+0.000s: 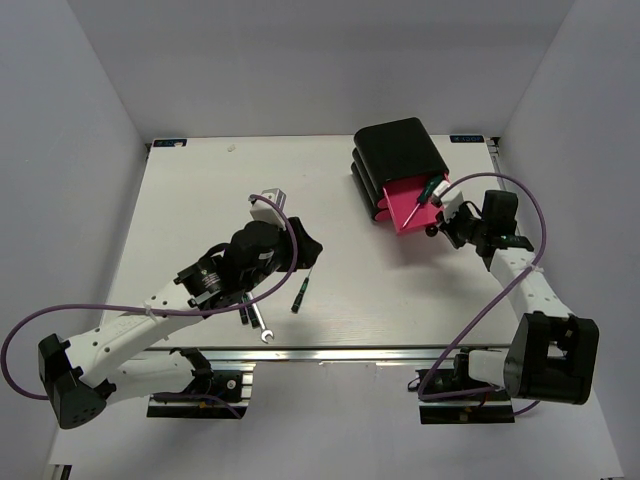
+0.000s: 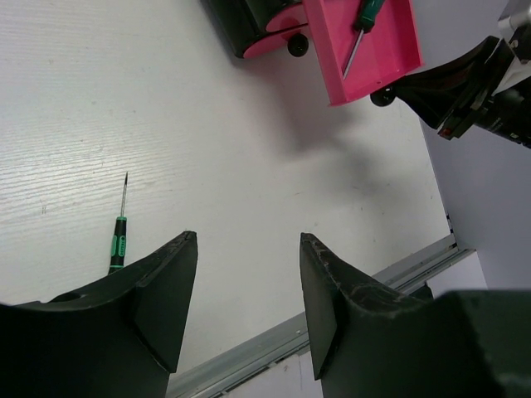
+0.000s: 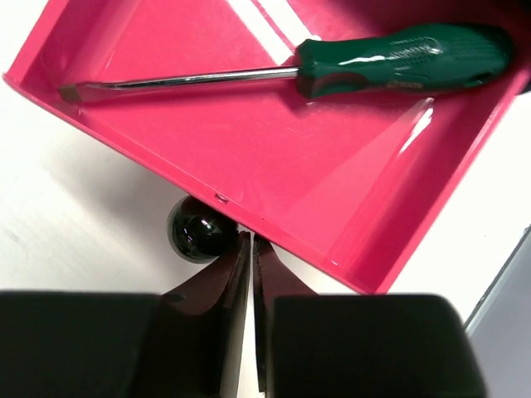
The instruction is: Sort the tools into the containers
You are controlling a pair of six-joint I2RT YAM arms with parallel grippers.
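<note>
The stack of black drawers [image 1: 400, 150] stands at the back right. One pink drawer [image 1: 408, 208] is pulled open with a green-handled screwdriver [image 1: 427, 192] lying in it, which also shows in the right wrist view [image 3: 398, 56]. My right gripper [image 1: 447, 222] is shut and empty. Its tips [image 3: 251, 242] touch the drawer's front wall [image 3: 274, 224], just right of the black knob [image 3: 197, 228]. My left gripper [image 1: 306, 250] is open and empty above mid-table. A small screwdriver [image 1: 298, 295] lies on the table, also seen in the left wrist view [image 2: 119, 240]. A silver wrench [image 1: 264, 334] lies near the front edge.
A dark thin tool [image 1: 245, 315] lies partly under my left arm beside the wrench. The table's metal front rail [image 1: 330, 352] runs along the near edge. Two closed drawers show pink fronts [image 1: 378, 208] left of the open one.
</note>
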